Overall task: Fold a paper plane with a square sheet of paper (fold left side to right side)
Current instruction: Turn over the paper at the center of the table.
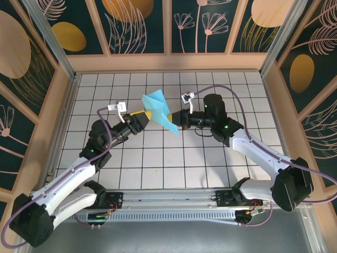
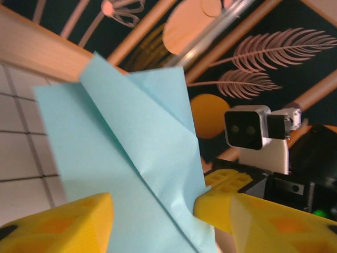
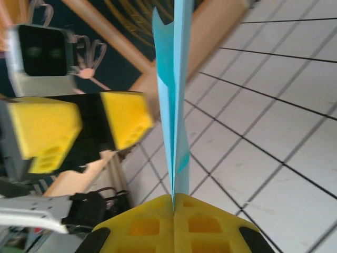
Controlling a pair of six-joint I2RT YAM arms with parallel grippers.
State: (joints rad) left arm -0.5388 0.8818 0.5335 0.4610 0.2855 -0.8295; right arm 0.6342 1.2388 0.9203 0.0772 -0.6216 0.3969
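Over on the left, the left arm reaches up and inward across the white tiled tabletop (image 1: 158,163), and the left tool (image 1: 147,114) sits right at the near-left edge of the folded turquoise paper (image 1: 158,108). From the left wrist, that tool (image 2: 152,211) is released: its two yellow fingers (image 2: 58,226) stand apart, and the paper (image 2: 126,153) runs down through the gap between them, unpinched, with creased layers fanning upward. Whether the right-hand finger brushes the paper's edge is hard to tell.

In the middle, the paper is up off the tabletop, held in the air between the two arms, its pointed end slanting down toward the near right.

On the right, the right tool (image 1: 176,118) meets the paper from the other side. Its wrist view settles it: the right tool (image 3: 174,203) is clenched on the paper (image 3: 172,105), yellow pads pressed together with the thin sheet rising edge-on straight out of the seam. Beside it in that view, the left tool (image 3: 89,124) shows its fingers spread.
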